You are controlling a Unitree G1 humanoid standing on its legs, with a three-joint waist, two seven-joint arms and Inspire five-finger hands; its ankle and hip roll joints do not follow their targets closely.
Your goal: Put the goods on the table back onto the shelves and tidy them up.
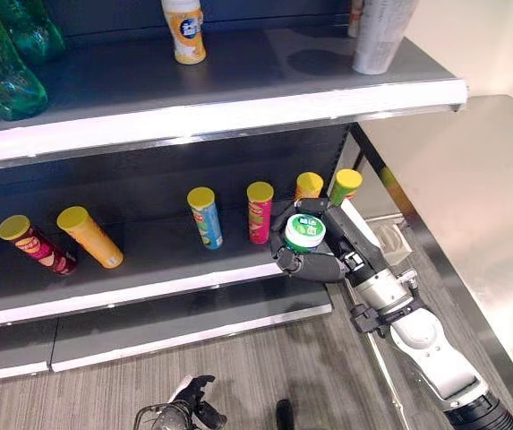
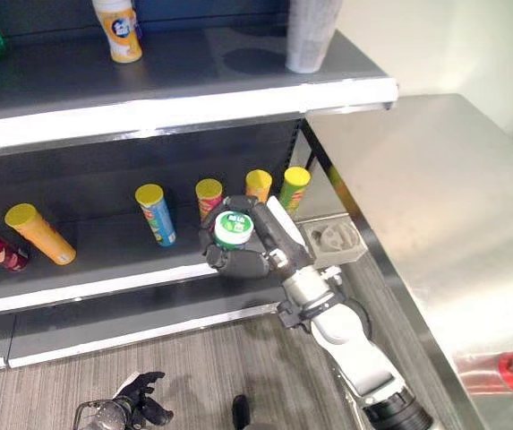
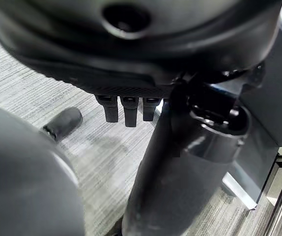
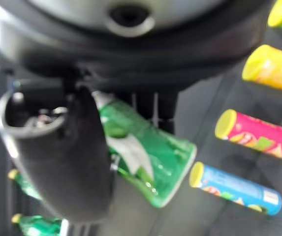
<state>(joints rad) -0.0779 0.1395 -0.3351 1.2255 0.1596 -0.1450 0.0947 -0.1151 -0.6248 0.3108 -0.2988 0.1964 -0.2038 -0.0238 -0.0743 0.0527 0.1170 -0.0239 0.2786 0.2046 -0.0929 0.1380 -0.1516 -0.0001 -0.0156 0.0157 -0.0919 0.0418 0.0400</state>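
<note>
The right hand (image 1: 314, 260) holds a green can (image 1: 304, 232), its fingers (image 1: 285, 262) curled round the body, at the front edge of the lower shelf (image 1: 149, 278). Beyond the can, a row of chip tubes (image 1: 204, 216) stands on that shelf. The left hand (image 3: 131, 105) hangs above the floor with its fingers relaxed.

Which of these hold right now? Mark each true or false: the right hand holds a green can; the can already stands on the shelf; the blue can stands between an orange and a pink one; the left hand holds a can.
1. The right hand has its fingers curled round a green can. True.
2. The green can stands on the middle shelf. False: it is held in front of it.
3. The blue can stands between the orange can and the pink can. True.
4. The left hand holds a can. False: it hangs over the floor, holding nothing.
</note>
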